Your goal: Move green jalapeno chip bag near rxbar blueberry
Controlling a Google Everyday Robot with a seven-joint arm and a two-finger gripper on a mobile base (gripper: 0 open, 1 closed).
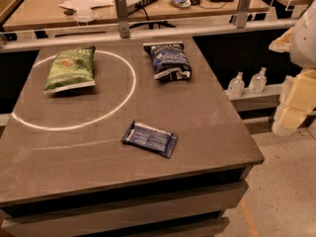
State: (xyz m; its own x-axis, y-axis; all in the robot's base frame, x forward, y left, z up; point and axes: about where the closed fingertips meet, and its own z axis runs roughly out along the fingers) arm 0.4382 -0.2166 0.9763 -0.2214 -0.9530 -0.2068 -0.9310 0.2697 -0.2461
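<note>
My gripper hangs off the table's right side; it is wide open. The green jalapeno chip bag lies far to its left, well apart. The rxbar blueberry lies nearer, left and lower. A dark blue chip bag sits between us.

Just left of the gripper, which hangs at the right edge beyond the table, two small clear bottles stand on a low ledge. Farther left, a dark blue chip bag lies on the tabletop just beside a white ring.
</note>
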